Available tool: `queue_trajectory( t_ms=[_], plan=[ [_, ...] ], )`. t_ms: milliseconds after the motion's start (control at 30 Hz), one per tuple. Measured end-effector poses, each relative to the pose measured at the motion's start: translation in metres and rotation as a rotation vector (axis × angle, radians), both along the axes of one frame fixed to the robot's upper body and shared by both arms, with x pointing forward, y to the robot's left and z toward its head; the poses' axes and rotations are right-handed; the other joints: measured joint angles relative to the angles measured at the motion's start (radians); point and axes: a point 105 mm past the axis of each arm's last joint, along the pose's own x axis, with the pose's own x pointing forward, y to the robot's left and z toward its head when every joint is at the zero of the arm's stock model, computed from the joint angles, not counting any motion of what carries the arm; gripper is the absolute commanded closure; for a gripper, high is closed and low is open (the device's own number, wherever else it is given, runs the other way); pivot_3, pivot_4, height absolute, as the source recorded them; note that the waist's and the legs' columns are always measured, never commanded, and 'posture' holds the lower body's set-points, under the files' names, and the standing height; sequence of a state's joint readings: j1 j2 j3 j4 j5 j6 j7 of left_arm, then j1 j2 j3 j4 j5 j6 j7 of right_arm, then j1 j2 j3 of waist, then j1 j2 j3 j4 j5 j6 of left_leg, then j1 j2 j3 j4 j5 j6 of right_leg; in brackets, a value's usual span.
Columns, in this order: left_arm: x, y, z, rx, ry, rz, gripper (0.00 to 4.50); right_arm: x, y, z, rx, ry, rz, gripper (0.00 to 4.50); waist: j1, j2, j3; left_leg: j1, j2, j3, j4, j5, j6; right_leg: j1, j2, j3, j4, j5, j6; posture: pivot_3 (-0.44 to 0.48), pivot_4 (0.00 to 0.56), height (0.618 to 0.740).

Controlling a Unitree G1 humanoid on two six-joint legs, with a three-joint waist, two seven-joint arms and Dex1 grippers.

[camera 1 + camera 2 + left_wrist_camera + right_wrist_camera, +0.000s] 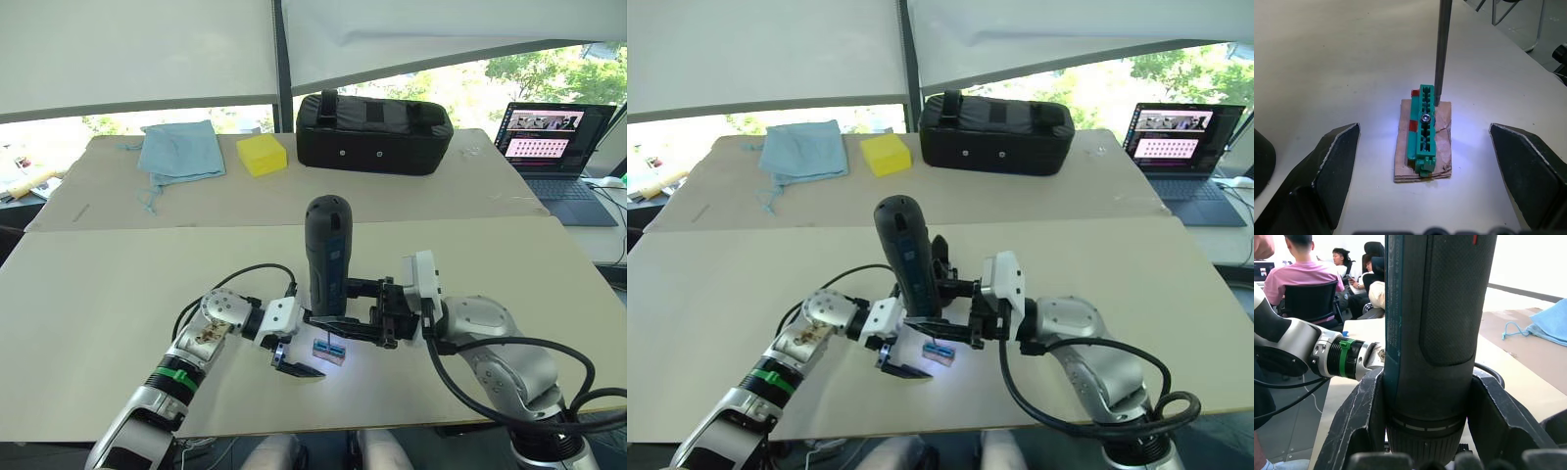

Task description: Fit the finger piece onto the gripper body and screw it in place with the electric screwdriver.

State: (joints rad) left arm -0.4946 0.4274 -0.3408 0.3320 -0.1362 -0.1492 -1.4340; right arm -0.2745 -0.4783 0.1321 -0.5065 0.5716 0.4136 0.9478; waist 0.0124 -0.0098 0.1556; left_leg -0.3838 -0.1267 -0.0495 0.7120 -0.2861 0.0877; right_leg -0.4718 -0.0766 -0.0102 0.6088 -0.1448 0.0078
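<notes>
The right tool (338, 323) grips the electric screwdriver (326, 253) upright, bit pointing down onto the green-and-brown block (1423, 134); the left tool (1425, 161) stands open around it.

Matt, textured black electric screwdriver (1440, 333); slim metal bit (1442, 49); green plastic block (1424, 128).
</notes>
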Motion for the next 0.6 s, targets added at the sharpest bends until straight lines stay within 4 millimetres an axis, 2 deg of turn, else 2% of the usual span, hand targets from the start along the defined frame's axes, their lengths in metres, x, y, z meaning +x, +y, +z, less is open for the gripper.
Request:
queue_trajectory(
  t_ms=[600],
  plan=[
    [0.0014,0.0007,-0.0010,0.003,0.002,0.003,0.00,0.0024,0.0032,0.0046,0.014,-0.013,0.000,2.58,0.000,0.000,0.000,0.000,0.000,0.000,0.000,0.000,0.000,0.000,0.000,0.000,0.000,0.000,0.000,0.000,0.150,0.740]
  ],
)
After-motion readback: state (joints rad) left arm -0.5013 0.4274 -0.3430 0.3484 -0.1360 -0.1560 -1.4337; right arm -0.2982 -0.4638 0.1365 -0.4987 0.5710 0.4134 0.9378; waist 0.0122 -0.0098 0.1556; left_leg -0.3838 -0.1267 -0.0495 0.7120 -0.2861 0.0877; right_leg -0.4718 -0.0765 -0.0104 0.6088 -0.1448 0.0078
